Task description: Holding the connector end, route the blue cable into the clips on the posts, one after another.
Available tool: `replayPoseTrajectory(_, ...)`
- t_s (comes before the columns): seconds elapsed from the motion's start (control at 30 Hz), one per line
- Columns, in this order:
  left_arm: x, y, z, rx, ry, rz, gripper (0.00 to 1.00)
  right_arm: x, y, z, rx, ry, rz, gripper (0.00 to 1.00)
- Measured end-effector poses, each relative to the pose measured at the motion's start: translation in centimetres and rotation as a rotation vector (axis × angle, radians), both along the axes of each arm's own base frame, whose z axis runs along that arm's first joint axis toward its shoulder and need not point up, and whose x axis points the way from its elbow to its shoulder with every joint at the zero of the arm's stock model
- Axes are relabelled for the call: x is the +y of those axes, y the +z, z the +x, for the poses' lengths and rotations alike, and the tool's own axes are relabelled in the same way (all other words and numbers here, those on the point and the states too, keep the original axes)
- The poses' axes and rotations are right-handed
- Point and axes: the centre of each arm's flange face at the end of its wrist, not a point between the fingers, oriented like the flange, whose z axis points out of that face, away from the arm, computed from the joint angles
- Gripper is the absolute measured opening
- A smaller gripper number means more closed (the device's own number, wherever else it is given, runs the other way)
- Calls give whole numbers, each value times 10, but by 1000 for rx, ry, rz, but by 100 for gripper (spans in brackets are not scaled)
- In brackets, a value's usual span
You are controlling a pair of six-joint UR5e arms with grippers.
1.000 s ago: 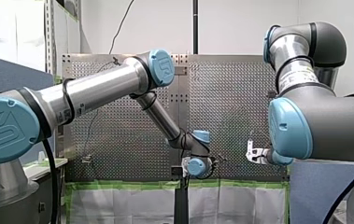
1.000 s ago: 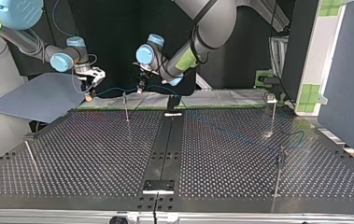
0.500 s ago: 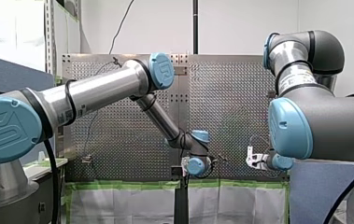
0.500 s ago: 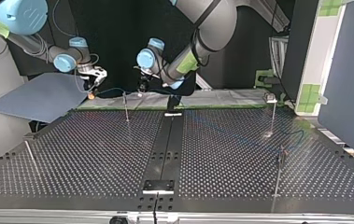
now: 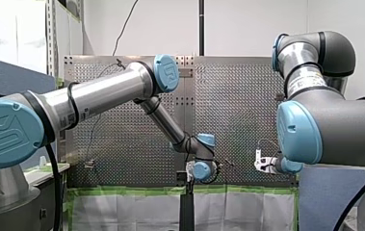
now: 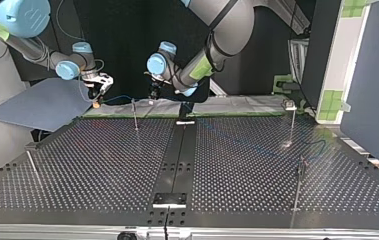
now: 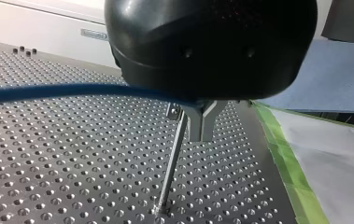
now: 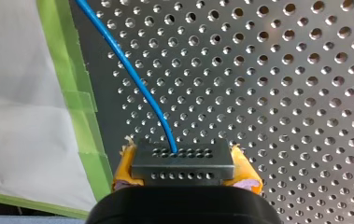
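Arms are filling most of the front view, so little of the work is showing. My left gripper is sitting low at the middle, too small and dark to read. My right gripper is poking out pale from behind its own big joint. The cable cannot be made out in this view.

Across the table in the top view, both grippers are hanging over the far edge. The cable is stretching as a thin blue line between them, passing close by the top of a post. I cannot tell whether it is touching the clip. A faint blue stretch is showing again near the posts at that view's right.

From the left wrist, the black housing is hiding the roots of the metal fingers. The tips are pinching to a narrow point, and the cable is running in from the side and vanishing between them. The post is leaning just beside the fingers, its clip half covered by them.

From the right wrist, the yellow pads are clamping the connector, a dark block with rows of small holes. The cable is leaving its top and running off past green tape.
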Motion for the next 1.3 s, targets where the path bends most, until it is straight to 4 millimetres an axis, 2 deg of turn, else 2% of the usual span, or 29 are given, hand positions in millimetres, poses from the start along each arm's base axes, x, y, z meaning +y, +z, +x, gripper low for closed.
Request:
replayPoseTrajectory(0.47,-5,-2,-2,12,-66,-7,2,-10,6,-8,0,-6,-12,0)
replayPoseTrajectory(0.7,-1,-1,12,19,-59,-37,2,-16,10,-7,-4,5,-25,0)
replayPoseTrajectory(1.0,1,-24,25,61,-33,-14,2,-20,12,-5,-8,15,-33,0)
replayPoseTrajectory(1.3,-6,-4,48,46,-18,-36,2,-28,17,-7,-16,8,-48,0)
